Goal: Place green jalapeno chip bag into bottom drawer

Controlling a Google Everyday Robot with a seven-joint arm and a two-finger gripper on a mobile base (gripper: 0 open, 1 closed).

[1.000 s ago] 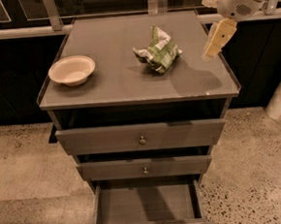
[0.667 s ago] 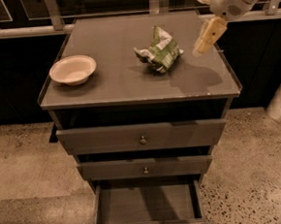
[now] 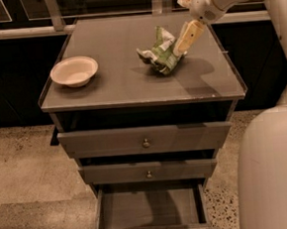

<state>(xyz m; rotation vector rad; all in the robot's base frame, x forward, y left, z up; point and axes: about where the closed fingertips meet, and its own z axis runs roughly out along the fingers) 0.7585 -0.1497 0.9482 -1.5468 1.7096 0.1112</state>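
Observation:
The green jalapeno chip bag, crumpled with green and white patches, lies on the grey cabinet top, right of the middle. My gripper hangs from the white arm coming in from the upper right, and its tip is right at the bag's right edge. The bottom drawer is pulled open below, a shallow grey tray with a bare floor.
A pale round bowl sits on the left of the cabinet top. Two upper drawers with small round knobs are slightly open. The robot's white body fills the lower right. A railing runs behind the cabinet.
My gripper has moved left and down across the cabinet top, from beside the right edge to the bag's right side. The bag, bowl and drawers have not moved.

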